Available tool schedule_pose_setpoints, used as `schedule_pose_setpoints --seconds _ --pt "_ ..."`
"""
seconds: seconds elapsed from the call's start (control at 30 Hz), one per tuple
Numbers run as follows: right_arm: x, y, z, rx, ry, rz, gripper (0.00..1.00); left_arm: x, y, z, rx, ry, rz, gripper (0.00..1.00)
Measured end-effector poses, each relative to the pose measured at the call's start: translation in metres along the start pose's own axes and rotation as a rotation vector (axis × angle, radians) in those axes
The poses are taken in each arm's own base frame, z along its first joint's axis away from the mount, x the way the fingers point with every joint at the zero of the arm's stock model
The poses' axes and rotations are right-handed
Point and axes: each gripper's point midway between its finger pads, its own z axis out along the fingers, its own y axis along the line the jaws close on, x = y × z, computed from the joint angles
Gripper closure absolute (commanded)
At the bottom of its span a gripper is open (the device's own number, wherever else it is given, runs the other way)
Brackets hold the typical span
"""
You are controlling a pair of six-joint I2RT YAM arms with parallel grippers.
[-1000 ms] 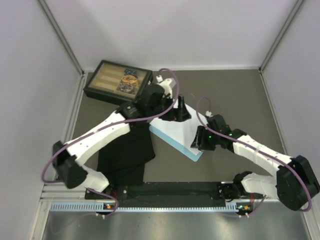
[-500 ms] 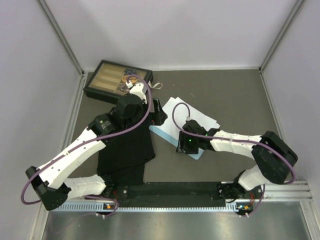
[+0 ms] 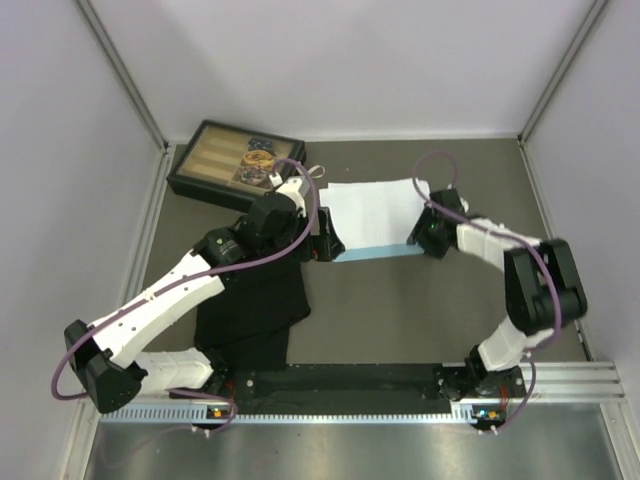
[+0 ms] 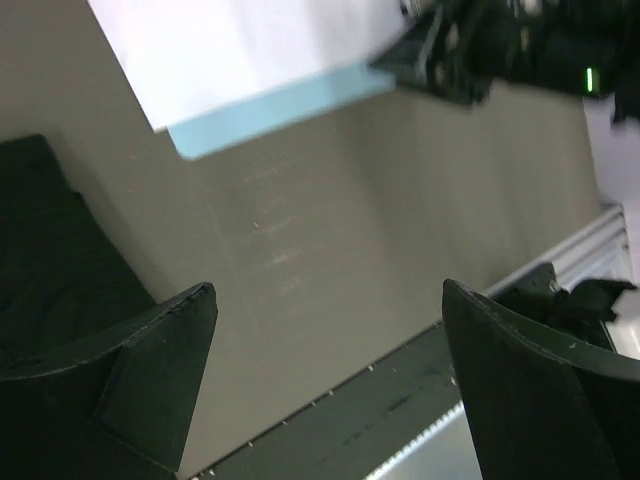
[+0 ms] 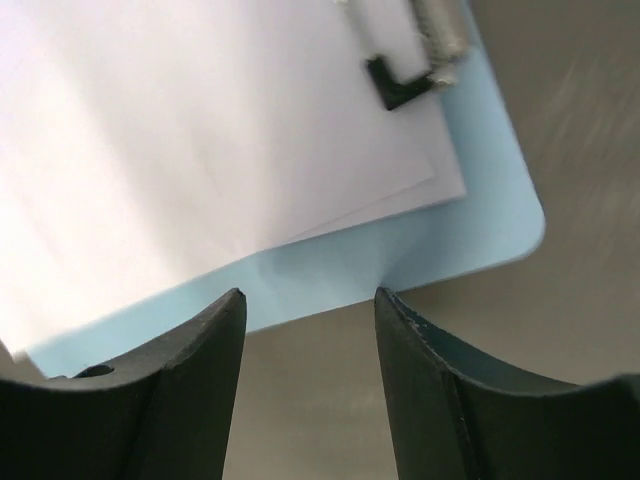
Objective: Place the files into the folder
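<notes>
The light-blue folder [image 3: 376, 251] lies crosswise at the table's middle back. The white files [image 3: 370, 208] lie stacked on it and cover most of it. In the right wrist view two sheet edges [image 5: 200, 130] show slightly fanned on the folder [image 5: 480, 220], with the silver clip [image 5: 440, 30] at the top. My left gripper [image 3: 325, 240] is open and empty at the folder's left end; its view shows the folder [image 4: 280, 108] and files [image 4: 250, 50] beyond its open fingers [image 4: 328, 288]. My right gripper [image 3: 422, 238] is open at the folder's right end, its tips [image 5: 310, 295] at the folder's near edge.
A dark compartment box [image 3: 235, 165] stands at the back left. A black cloth [image 3: 250, 300] lies under the left arm, also in the left wrist view [image 4: 50, 250]. A black rail [image 3: 350, 385] runs along the near edge. Walls close both sides.
The folder with the files has turned from a diagonal to lying crosswise and sits farther back. My right gripper swung out to its right end; my left gripper is now at its left end.
</notes>
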Motion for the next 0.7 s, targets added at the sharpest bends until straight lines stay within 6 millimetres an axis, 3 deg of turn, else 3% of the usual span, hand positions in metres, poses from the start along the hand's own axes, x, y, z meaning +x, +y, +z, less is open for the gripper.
schedule_pose_setpoints --seconds 0.1,0.17,0.27,0.37,0.4,0.5,0.6,0.63,0.7 --pt "-0.049 0.004 0.013 0.034 -0.027 -0.013 0.41 0.011 -0.007 0.002 0.045 0.051 -0.027 0.02" --pt "-0.062 0.012 0.001 0.026 -0.047 -0.051 0.41 0.014 -0.011 0.002 0.066 0.063 -0.039 0.02" --pt "-0.073 0.021 -0.032 0.004 -0.092 -0.124 0.37 0.017 -0.009 0.001 0.064 0.065 -0.046 0.02" --pt "-0.079 0.024 -0.088 -0.043 -0.157 -0.201 0.29 0.016 -0.007 0.001 0.059 0.057 -0.039 0.02" --pt "-0.080 0.024 -0.094 -0.049 -0.168 -0.207 0.24 0.015 -0.007 0.000 0.056 0.055 -0.034 0.02" --pt "-0.080 0.023 -0.148 -0.099 -0.243 -0.257 0.19 -0.004 -0.016 -0.008 0.065 0.019 -0.005 0.02" --pt "-0.081 0.026 -0.219 -0.177 -0.352 -0.309 0.14 -0.047 -0.041 -0.031 0.115 -0.093 0.035 0.01" --pt "-0.084 0.029 -0.241 -0.205 -0.396 -0.319 0.05 -0.064 -0.051 -0.044 0.139 -0.147 0.051 0.01" --pt "-0.095 0.038 -0.297 -0.278 -0.521 -0.333 0.01 -0.097 -0.068 -0.075 0.188 -0.268 0.073 0.01"
